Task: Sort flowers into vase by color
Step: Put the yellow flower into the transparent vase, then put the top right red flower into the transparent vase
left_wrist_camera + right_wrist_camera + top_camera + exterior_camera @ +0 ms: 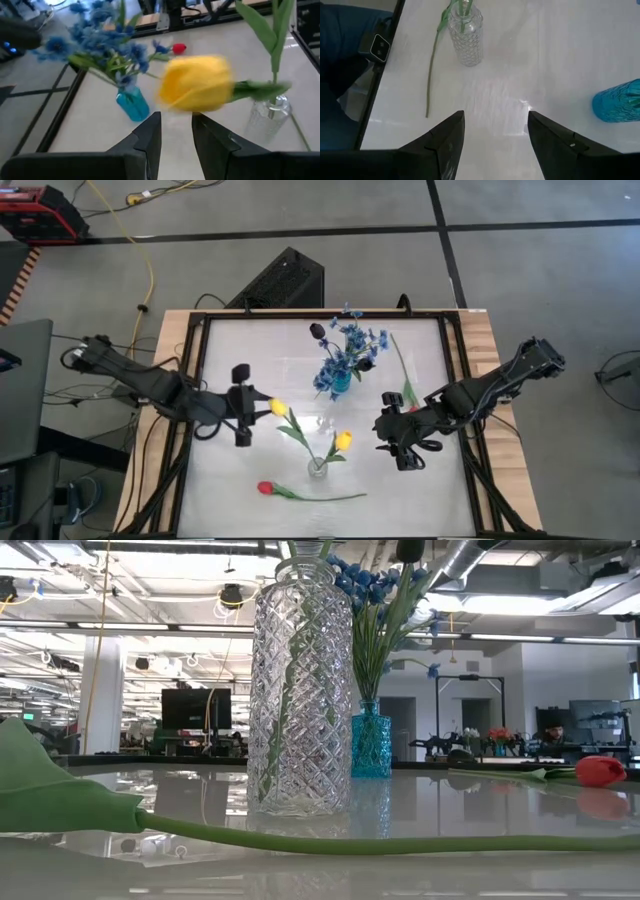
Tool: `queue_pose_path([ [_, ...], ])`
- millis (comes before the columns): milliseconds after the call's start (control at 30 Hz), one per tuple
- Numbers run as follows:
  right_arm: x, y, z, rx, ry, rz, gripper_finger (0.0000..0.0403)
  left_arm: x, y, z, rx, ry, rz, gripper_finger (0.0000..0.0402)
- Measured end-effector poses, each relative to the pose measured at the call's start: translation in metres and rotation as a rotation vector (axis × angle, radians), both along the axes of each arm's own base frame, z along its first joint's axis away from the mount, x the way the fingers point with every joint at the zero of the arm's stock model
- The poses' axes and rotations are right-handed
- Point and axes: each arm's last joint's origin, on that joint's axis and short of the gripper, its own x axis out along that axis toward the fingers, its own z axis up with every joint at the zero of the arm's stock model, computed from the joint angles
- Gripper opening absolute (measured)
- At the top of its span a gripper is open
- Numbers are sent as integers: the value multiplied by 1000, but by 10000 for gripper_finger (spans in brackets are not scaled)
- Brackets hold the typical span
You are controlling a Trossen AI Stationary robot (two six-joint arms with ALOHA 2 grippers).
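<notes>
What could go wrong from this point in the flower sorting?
1. The yellow tulip just ahead of the left gripper leans far out of the clear vase; nudging it could tip the vase.
2. Two red tulips lie loose on the table, where an arm could sweep them aside.

arms: dark, jointed, looped black cables | left tool (176,137), right tool (495,137): black wedge fingers
</notes>
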Motion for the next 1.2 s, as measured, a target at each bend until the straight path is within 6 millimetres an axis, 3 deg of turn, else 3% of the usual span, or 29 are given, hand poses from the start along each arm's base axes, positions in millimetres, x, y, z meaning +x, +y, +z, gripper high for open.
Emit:
queue_pose_path([
  [200,-3,-2,2,-23,3,24,244,13,-6,-3,58,-7,-83,98],
  [467,-13,-20,11,-36,4,-7,244,15,-10,16,105,-90,-181,98],
  [667,-20,-36,12,-94,64,-11,244,3,-1,14,158,21,-72,98],
  [800,-24,-50,-4,-168,185,-12,244,-15,9,8,157,95,14,98],
  [1033,-29,-84,-53,-390,392,96,244,-32,21,-29,94,106,100,98],
  [1200,-38,-110,-85,-551,560,372,244,-33,22,-50,38,64,75,98],
])
